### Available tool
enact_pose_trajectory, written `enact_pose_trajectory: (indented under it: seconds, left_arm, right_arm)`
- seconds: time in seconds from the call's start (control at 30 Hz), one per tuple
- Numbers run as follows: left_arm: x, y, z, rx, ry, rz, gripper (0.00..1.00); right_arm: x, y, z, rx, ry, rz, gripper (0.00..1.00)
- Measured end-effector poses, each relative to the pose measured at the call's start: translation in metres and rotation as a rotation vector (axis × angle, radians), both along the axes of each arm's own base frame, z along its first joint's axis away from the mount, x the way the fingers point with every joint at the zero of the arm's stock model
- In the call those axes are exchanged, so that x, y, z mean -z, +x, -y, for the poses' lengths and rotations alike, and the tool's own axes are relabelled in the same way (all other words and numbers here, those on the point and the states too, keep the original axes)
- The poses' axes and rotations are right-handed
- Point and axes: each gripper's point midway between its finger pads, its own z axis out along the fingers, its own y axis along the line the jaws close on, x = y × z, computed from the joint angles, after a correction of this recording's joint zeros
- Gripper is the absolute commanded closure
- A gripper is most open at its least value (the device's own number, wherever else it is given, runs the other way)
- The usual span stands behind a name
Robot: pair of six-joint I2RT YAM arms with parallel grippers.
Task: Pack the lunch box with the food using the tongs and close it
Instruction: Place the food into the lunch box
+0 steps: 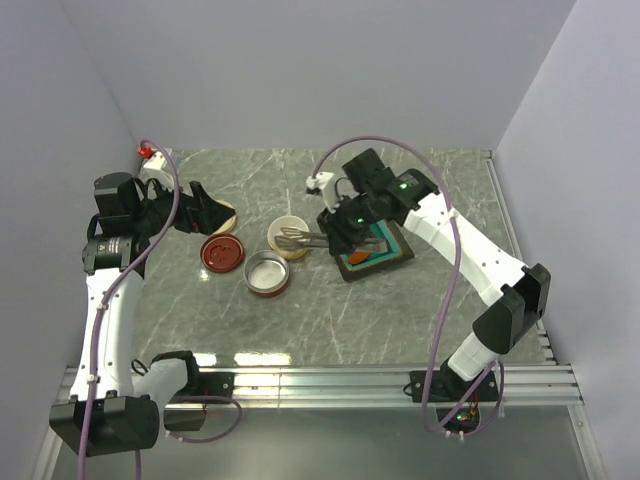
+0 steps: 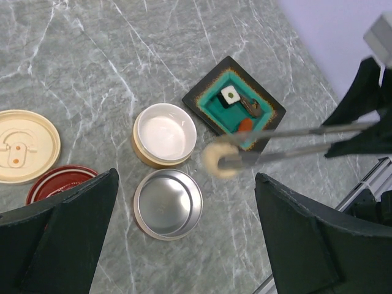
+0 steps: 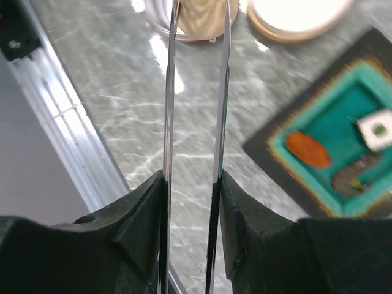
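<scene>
Pinching the tongs (image 3: 169, 92), right gripper (image 3: 191, 184) half-closed.

No text, label, brand, number or sign can be read on anything in view.

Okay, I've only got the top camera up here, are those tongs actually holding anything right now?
Observer: Yes. The left wrist view shows a pale round piece pinched between the tips of the tongs. The right gripper is clamped on the tongs' arms.
Operator: What's left in the tray? The arm covers it for me.
Observer: Three pieces lie in the teal tray: a white cube, a dark brown lump and an orange-red oblong.
Operator: The tongs cross the cream bowl in my view. Anything in it?
Observer: No, the cream bowl shows a bare white inside.
</scene>
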Motion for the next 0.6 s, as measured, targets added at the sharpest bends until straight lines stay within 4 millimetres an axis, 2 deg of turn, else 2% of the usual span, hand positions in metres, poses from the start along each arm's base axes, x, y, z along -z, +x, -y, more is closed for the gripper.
enact_pose_trajectory:
  seconds: [0.2, 0.47, 0.6]
  left_arm:
    - [-0.001, 0.0, -0.001, -0.011, -0.022, -0.016, 0.0]
    - [-0.002, 0.001, -0.003, -0.017, -0.024, -0.011, 0.01]
    - [-0.004, 0.003, -0.003, -0.017, -0.022, 0.0, 0.01]
  right_arm:
    - [0.009, -0.021, -0.034, -0.084, -0.013, 0.007, 0.55]
    - [0.036, -0.017, -0.055, -0.095, -0.058, -0.026, 0.55]
    - [0.049, -0.021, -0.062, -0.108, -0.084, -0.044, 0.55]
